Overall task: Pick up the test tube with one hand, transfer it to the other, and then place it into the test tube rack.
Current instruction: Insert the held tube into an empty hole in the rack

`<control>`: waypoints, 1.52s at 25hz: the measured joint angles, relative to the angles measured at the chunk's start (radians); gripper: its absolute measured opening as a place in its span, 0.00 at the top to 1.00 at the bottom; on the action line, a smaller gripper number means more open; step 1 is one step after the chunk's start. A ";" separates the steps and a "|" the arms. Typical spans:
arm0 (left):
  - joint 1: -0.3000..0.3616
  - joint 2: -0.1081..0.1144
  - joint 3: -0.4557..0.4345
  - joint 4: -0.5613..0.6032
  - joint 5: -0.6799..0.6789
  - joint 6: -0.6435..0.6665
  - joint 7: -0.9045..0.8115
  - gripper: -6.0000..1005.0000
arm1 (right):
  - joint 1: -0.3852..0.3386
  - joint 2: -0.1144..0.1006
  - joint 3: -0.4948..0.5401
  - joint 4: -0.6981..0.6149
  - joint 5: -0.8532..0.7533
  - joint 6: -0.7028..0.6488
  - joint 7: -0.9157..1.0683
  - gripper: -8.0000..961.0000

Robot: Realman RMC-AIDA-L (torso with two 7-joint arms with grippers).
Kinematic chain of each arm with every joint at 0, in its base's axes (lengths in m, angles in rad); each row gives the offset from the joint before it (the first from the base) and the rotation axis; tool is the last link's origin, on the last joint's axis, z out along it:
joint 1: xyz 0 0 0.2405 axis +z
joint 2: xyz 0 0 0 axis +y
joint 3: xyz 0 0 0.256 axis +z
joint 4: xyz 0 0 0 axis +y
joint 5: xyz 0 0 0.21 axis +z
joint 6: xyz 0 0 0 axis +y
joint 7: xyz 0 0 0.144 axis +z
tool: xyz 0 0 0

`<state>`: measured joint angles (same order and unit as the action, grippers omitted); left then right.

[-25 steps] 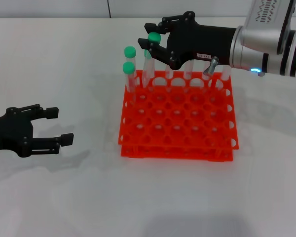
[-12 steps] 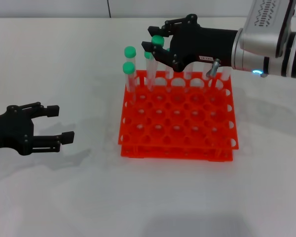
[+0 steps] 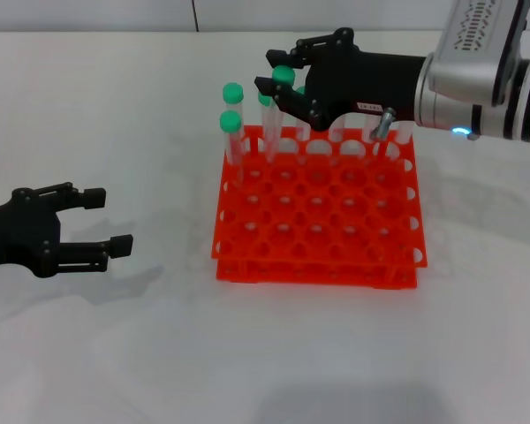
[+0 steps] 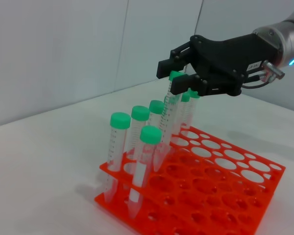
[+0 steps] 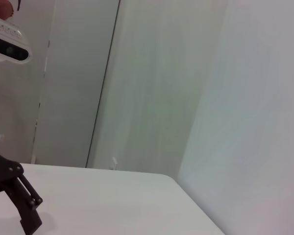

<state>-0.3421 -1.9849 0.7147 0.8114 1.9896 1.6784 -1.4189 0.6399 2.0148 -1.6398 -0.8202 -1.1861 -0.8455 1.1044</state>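
The test tube (image 3: 283,75) with its green cap (image 4: 175,76) hangs tilted over the back row of the orange-red test tube rack (image 3: 318,266). Its lower end is still above the rack's holes (image 4: 160,159). My right gripper (image 3: 276,74), black with a white label, is shut on the tube just below the cap; it also appears in the left wrist view (image 4: 170,78). My left gripper (image 3: 108,222) rests open and empty, low over the table at the left, well clear of the rack.
Several other green-capped tubes (image 3: 233,92) (image 4: 120,120) stand in the rack's back-left holes, close to the held tube. The rack's front rows (image 4: 210,196) hold nothing. White table (image 3: 159,353) lies all around the rack.
My right gripper has shifted slightly right and down with the test tube, bringing it lower over the rack's back row. The left arm has stayed put.
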 joint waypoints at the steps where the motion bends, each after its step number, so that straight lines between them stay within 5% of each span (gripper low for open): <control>1: 0.000 0.000 0.000 0.000 0.000 -0.002 0.000 0.12 | 0.000 0.000 -0.001 0.000 0.000 0.000 0.000 0.70; 38: -0.002 -0.012 0.005 -0.001 0.002 -0.007 0.012 0.12 | 0.012 0.012 -0.029 0.044 0.004 0.023 -0.010 0.68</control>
<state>-0.3437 -1.9972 0.7194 0.8107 1.9911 1.6712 -1.4068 0.6523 2.0267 -1.6687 -0.7763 -1.1818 -0.8220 1.0947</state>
